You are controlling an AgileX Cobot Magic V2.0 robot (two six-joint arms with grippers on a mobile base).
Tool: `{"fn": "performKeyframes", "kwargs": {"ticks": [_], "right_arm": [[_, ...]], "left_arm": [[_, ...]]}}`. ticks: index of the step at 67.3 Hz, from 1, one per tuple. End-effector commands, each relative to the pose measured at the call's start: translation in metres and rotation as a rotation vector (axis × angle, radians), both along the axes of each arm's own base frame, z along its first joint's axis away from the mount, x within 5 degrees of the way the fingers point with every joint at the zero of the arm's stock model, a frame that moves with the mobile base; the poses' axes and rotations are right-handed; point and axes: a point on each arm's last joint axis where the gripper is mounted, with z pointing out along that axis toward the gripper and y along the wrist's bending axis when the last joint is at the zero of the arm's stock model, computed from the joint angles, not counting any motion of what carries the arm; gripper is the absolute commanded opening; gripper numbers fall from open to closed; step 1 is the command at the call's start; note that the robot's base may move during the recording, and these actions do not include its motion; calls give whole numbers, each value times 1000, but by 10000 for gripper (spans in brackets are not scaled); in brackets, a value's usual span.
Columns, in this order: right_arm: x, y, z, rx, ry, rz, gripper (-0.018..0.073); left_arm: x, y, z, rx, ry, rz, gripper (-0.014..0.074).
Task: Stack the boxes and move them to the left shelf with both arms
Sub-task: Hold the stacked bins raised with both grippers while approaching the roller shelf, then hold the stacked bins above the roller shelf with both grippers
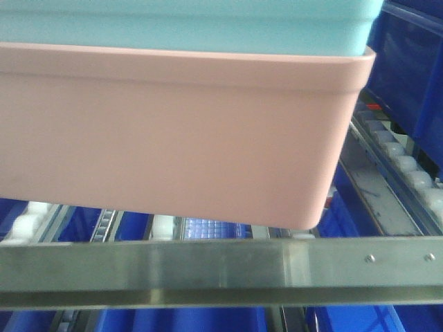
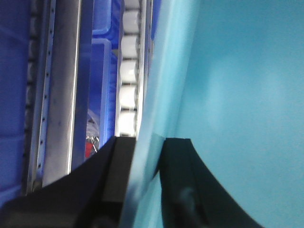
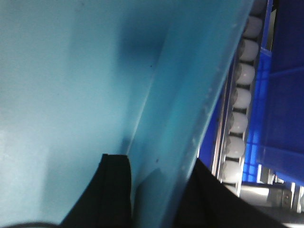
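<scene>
The light blue bin [image 1: 180,24] sits nested in the salmon pink bin [image 1: 173,138], so one lift carries both. The stack is low over the steel front bar [image 1: 208,266] of the flow rack [image 1: 377,183]. Only the wrist views show the grip: left gripper [image 2: 142,190] and right gripper [image 3: 156,199] each pinch a blue wall, one finger inside, one outside. The pink bin shows in the front view alone.
</scene>
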Motion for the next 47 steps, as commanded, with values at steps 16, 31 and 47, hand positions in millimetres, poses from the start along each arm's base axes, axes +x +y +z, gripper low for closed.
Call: {"fn": "performKeyframes", "kwargs": {"ticks": [16, 31, 47], "right_arm": [[-4, 19, 37, 265, -170, 107, 56], [-4, 19, 37, 265, -170, 107, 56], [-4, 19, 37, 265, -170, 107, 56]], "left_arm": [[-13, -23, 31, -242, -111, -131, -3], [-13, -23, 31, -242, -111, -131, -3], [-13, -23, 31, -242, -111, -131, -3]]}}
